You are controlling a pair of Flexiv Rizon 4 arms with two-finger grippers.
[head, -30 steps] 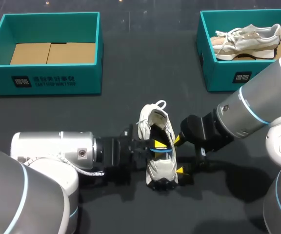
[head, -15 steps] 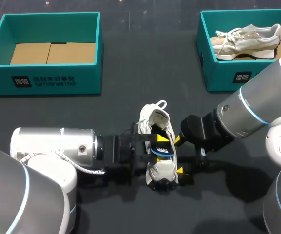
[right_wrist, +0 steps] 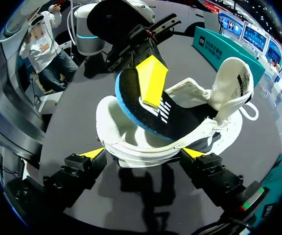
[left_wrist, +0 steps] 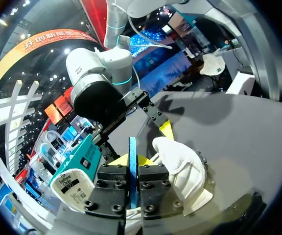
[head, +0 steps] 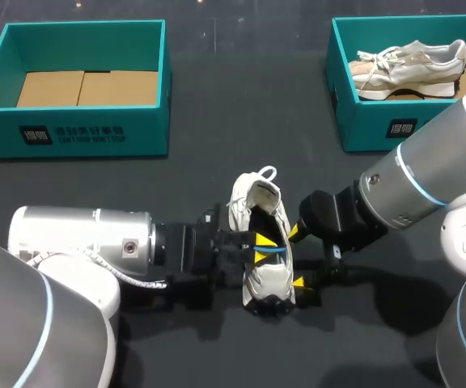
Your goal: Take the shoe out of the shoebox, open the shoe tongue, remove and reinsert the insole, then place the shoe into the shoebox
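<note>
**Insole halfway out of the shoe, left arm on it**

The white shoe (head: 267, 284) sits on the dark bench (head: 217, 121), right between the two end effectors, with its tongue folded back at the end farthest from them. You can see the lace loop sticking out there too.

The black insole (right_wrist: 180, 117) with the blue edge is partly out. One end is lifted above the shoe's rim, and the rest runs down inside toward the tongue.

The left end effector (head: 260, 247) is pressed together on that raised end. In its own wrist view the blue edge of the insole is sandwiched straight between the two finger blocks, and the shoe sits just ahead of them.

The right end effector (head: 296, 257) comes in from the other side. It's spread wide along the shoe's side wall, with one yellow tip touching the shoe at each end, but it hasn't got the shoe pinched. The lifted insole sits just ahead of and above its fingers.

Further out, an empty teal shoebox (head: 87, 133) with a cardboard floor is well apart from the left end effector. A second teal shoebox (head: 379, 125) is well beyond the right one, with a beige sneaker (head: 411, 65) lying in it.
</note>
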